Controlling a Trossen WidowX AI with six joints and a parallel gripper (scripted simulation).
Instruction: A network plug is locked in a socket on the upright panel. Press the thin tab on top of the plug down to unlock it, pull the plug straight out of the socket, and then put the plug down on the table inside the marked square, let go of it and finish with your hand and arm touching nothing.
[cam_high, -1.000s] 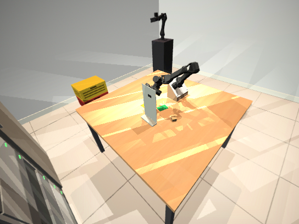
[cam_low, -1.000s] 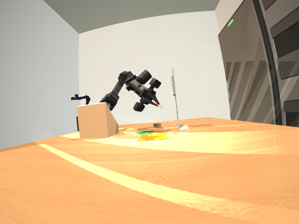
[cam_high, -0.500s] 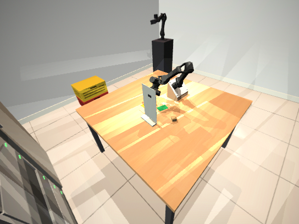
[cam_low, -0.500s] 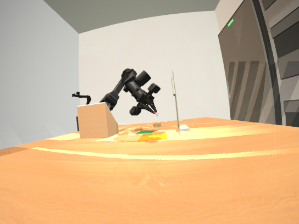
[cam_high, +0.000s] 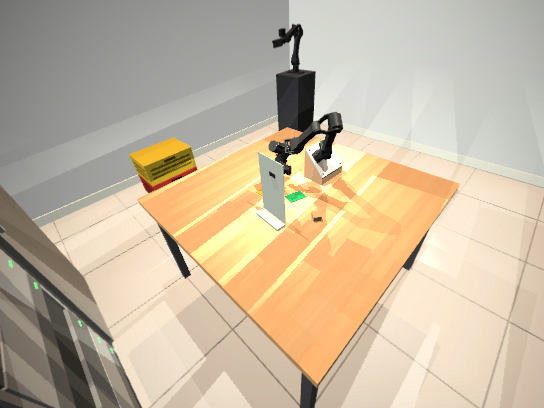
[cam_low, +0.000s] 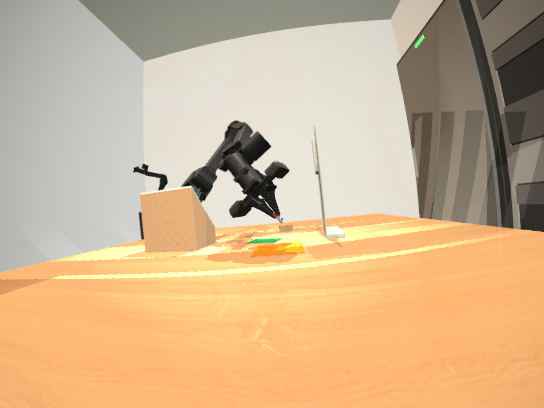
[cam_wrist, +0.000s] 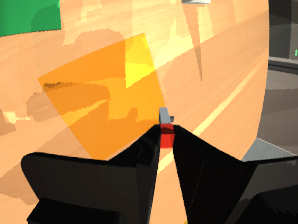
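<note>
1. My arm (cam_high: 313, 131) (cam_low: 215, 159) is bent, its upper links raised and its forearm sloping down.
2. My wrist (cam_low: 243, 171) is pitched downward at a slant.
3. My gripper (cam_low: 281, 220) (cam_wrist: 165, 129) points obliquely down, above the table.
4. My black fingers converge, closed on a small red-and-grey piece between their tips.

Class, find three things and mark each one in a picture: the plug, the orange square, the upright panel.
Plug (cam_wrist: 163, 116): wrist view, its grey front end.
Orange square (cam_low: 275, 250) (cam_wrist: 112, 107): exterior and wrist views, its middle.
Upright panel (cam_high: 272, 192) (cam_low: 321, 195): top view, its broad face; exterior view, its thin edge.
</note>
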